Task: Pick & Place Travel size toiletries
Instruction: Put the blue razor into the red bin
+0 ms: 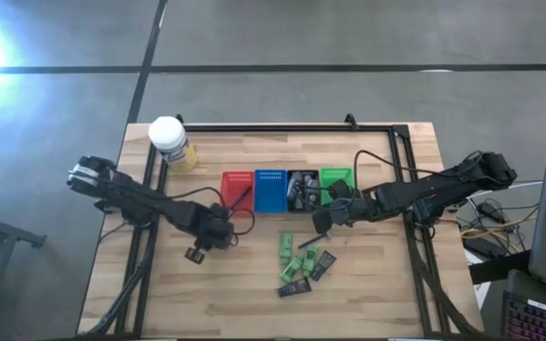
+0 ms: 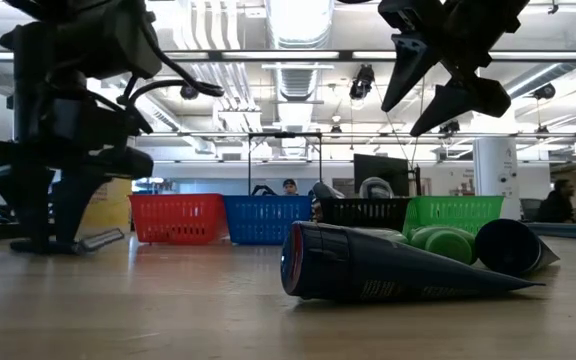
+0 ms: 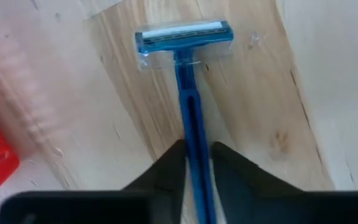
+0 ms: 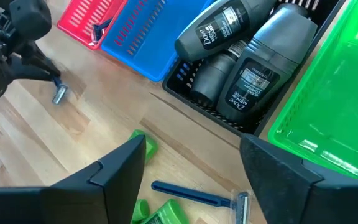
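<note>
Left pincer (image 3: 194, 165) low over the bench (image 1: 254, 294), in front of the red basket (image 1: 236, 183) — fingers closed in on the handle of a blue razor (image 3: 188, 93), head pointing away from the wrist. The razor looks to be lying on or just off the wood; I can't tell which. Gripping mid-handle keeps the blade end clear, likely for a drop into the red basket, where another blue razor (image 4: 98, 29) already lies.

Right pincer (image 4: 191, 165) hangs above the bench in front of the black basket (image 4: 241, 118) — fingers spread wide, nothing between them. Below it a second loose razor (image 4: 201, 198) and green packets (image 4: 143, 143), so it seems poised to come down on one of these.

Sorting appears to go by kind: grey tubes (image 4: 253, 81) sit in the black basket; the green basket (image 4: 328, 93) shows nothing inside, the blue basket (image 1: 270, 189) I can't read. Remaining toiletries pile (image 1: 301, 267) sits mid-bench, near the front. Yellow jar (image 1: 172, 142) stands at the far left corner, out of the way.
</note>
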`<state>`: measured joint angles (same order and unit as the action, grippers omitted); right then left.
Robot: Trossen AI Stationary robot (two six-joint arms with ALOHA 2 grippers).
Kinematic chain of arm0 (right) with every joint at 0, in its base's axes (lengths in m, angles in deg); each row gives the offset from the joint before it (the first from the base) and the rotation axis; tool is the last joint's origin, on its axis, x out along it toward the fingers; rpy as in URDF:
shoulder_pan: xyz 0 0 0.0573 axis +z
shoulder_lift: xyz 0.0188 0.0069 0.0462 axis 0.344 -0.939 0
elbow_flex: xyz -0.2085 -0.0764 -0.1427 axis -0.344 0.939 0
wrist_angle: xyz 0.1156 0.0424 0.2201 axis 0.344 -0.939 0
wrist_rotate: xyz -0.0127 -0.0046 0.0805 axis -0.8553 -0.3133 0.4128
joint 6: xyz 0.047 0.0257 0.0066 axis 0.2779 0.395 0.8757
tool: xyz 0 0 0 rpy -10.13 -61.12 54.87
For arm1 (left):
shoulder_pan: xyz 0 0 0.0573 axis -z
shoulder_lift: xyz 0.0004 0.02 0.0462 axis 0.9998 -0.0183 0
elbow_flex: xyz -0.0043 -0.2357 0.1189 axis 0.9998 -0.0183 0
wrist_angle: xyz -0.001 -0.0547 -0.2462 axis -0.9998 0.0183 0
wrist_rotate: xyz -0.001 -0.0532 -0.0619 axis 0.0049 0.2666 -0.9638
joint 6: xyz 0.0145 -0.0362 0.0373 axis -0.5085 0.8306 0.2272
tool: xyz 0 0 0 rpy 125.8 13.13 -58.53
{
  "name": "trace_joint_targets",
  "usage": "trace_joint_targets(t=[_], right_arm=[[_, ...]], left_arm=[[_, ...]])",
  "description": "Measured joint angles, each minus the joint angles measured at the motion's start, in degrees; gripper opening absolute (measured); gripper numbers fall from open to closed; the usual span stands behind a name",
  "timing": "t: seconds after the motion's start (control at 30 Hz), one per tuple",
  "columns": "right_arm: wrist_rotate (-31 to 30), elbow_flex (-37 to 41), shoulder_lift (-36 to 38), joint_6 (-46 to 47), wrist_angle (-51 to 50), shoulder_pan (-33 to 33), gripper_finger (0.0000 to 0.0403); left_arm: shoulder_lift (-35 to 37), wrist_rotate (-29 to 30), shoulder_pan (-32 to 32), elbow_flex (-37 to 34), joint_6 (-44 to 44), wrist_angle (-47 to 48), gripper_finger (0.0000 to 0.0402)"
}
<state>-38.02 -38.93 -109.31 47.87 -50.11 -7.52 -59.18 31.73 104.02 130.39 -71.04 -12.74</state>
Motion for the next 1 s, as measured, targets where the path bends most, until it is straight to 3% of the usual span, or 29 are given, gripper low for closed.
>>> trace_joint_targets(t=[0.13,0.33,0.43,0.5,0.67,0.73,0.87,1.0], right_arm=[[-0.06,0.00,0.00,-0.22,-0.02,0.00,0.0262],[-0.61,0.00,-0.02,-0.78,-0.04,0.00,0.0265],[-0.61,0.00,0.00,-1.03,-0.02,0.00,0.0257],[-0.61,0.00,-0.02,-1.07,-0.02,0.00,0.0251],[-0.64,0.00,-0.02,-1.43,0.01,0.00,0.0238],[-0.83,0.00,-0.02,-1.94,0.01,0.00,0.0235],[-1.50,0.00,-0.02,-3.26,0.13,0.00,0.0233],[-1.60,0.00,-0.02,-3.67,0.15,0.00,0.0243]], left_arm=[[-0.04,0.21,0.04,-0.12,2.65,-1.01,0.0023],[1.25,-4.06,0.08,2.59,14.91,-1.44,0.0020],[5.28,-5.39,0.15,5.56,24.27,-2.31,0.0020],[7.61,-4.09,-0.16,6.92,33.64,-4.78,0.0020],[12.28,4.60,-4.96,6.65,70.07,-9.36,0.0020],[12.99,8.23,-6.90,5.12,78.93,-10.14,0.0020],[13.70,10.84,-11.56,3.03,84.19,-18.60,0.0020],[12.55,11.13,-15.76,2.68,83.60,-18.52,0.0020]])
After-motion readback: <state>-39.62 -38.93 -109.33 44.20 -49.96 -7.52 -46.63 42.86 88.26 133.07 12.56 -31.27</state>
